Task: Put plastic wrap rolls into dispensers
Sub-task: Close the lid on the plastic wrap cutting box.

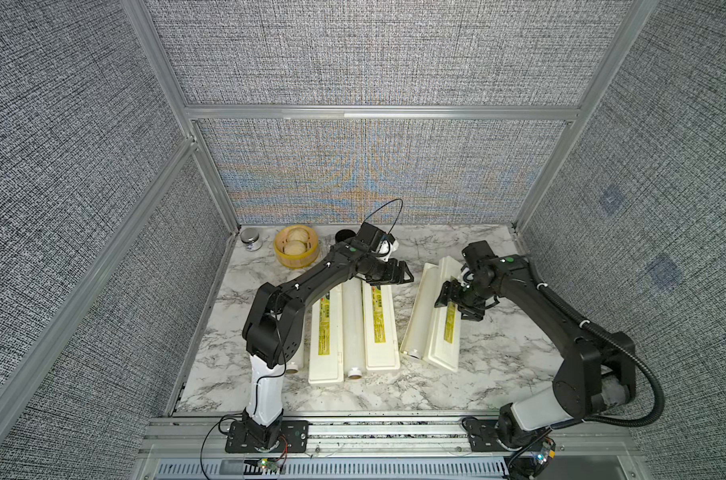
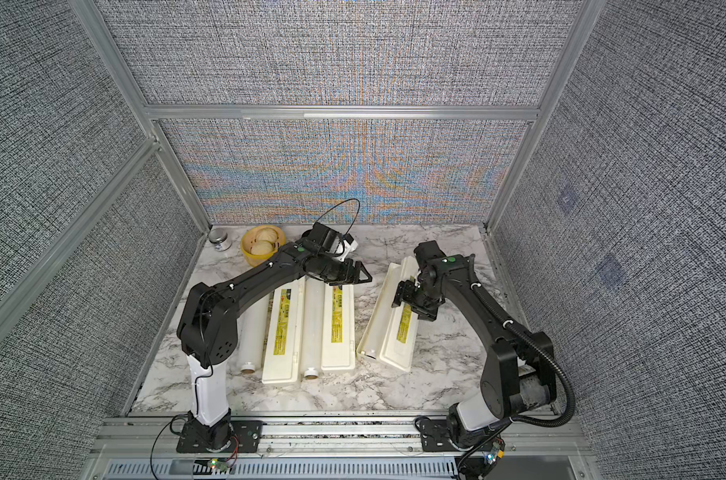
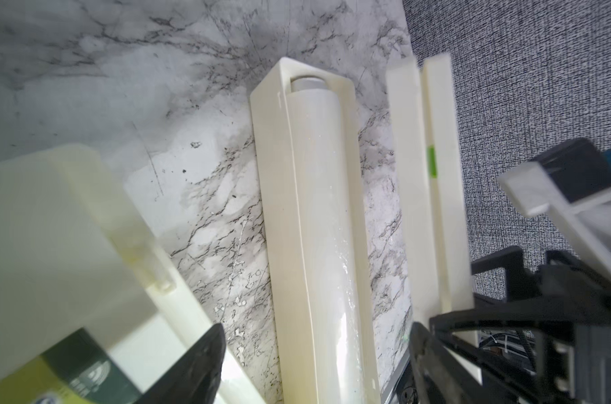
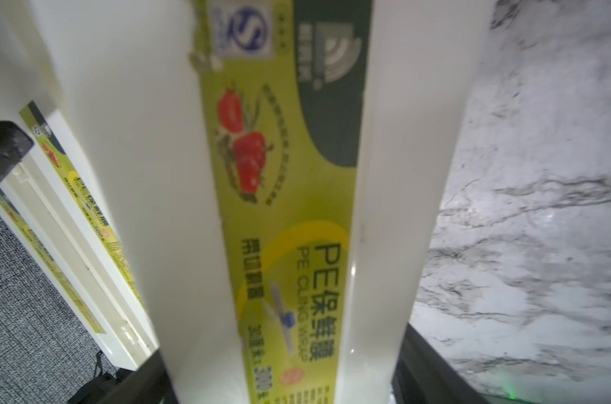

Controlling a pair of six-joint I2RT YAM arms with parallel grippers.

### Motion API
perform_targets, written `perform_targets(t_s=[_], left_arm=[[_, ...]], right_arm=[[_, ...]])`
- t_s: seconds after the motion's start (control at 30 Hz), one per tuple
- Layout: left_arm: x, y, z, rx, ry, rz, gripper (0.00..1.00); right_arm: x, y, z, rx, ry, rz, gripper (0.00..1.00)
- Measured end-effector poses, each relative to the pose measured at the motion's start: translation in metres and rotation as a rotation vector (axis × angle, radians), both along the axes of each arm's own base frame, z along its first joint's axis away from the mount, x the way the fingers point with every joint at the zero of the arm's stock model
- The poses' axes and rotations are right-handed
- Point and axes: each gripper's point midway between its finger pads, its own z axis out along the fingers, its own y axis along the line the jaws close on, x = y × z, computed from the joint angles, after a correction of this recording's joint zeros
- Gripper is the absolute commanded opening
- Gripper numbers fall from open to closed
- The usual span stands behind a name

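**Q:** What does the scene look like from above?

**A:** A top view looks down on a white marble-pattern tabletop (image 1: 498, 353) inside a booth with grey fabric walls. Three long cream-white plastic dispenser boxes with yellow label strips lie at centre frame, running top to bottom. The left dispenser (image 1: 326, 332) and the middle dispenser (image 1: 380, 328) are closed. The right dispenser (image 1: 415, 309), slightly slanted, is open, and its lid (image 1: 448, 332) is off, held up to its right by the right gripper.

**Q:** Where are the plastic wrap rolls?

**A:** There are three slim translucent-white rolls with white cores.
- The first roll (image 1: 295, 359) lies just left of the left dispenser, mostly hidden under the left arm (image 1: 311, 282).
- The second roll (image 1: 353, 332) lies between the two closed dispensers, close against both.
- The third roll (image 3: 332, 227) sits inside the trough of the right dispenser, as the left wrist view shows.

**Q:** What are the grippers doing?

**A:** The black left gripper (image 1: 404, 274) hovers over the upper end of the middle dispenser with its jaws spread wide, holding nothing. The black right gripper (image 1: 456, 305) straddles the lid across its width. In the right wrist view its fingers (image 4: 433, 370) sit against both long edges. They are squeezing the lid.

**Q:** Is anything else there?

**A:** At the upper left of the tabletop there is a round yellow basket (image 1: 294, 262) holding pale buns. A small glass jar (image 1: 251, 241) with a metal cap stands beside it.
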Motion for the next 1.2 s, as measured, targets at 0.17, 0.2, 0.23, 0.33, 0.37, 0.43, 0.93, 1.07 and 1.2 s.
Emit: perform_targets(t_s=[0.17, 0.2, 0.23, 0.33, 0.37, 0.43, 0.93, 1.07, 1.2], left_arm=[[0.002, 0.014, 0.017, -0.025, -0.032, 0.038, 0.82], [0.003, 0.017, 0.016, -0.022, -0.027, 0.046, 0.82], [0.003, 0.021, 0.014, -0.019, -0.025, 0.054, 0.81], [0.005, 0.03, 0.008, -0.011, -0.015, 0.078, 0.82], [0.007, 0.033, 0.008, -0.011, -0.015, 0.085, 0.82], [0.008, 0.036, 0.007, -0.013, -0.014, 0.096, 0.82], [0.012, 0.042, 0.002, -0.016, -0.01, 0.109, 0.81], [0.012, 0.041, 0.0, -0.026, -0.007, 0.11, 0.82], [0.012, 0.041, -0.002, -0.028, -0.007, 0.109, 0.82]], right_arm=[[0.007, 0.023, 0.001, 0.008, 0.024, -0.038, 0.78], [0.01, 0.025, 0.002, 0.004, 0.024, -0.044, 0.77], [0.014, 0.027, 0.002, 0.0, 0.025, -0.051, 0.78], [0.023, 0.033, -0.003, -0.032, 0.024, -0.055, 0.77], [0.026, 0.032, -0.006, -0.047, 0.027, -0.056, 0.78], [0.029, 0.031, -0.009, -0.077, 0.027, -0.056, 0.77], [0.039, 0.025, -0.036, -0.25, 0.06, -0.005, 0.83], [0.039, 0.028, -0.044, -0.247, 0.067, -0.02, 0.84], [0.042, 0.036, -0.047, -0.22, 0.076, -0.039, 0.85]])
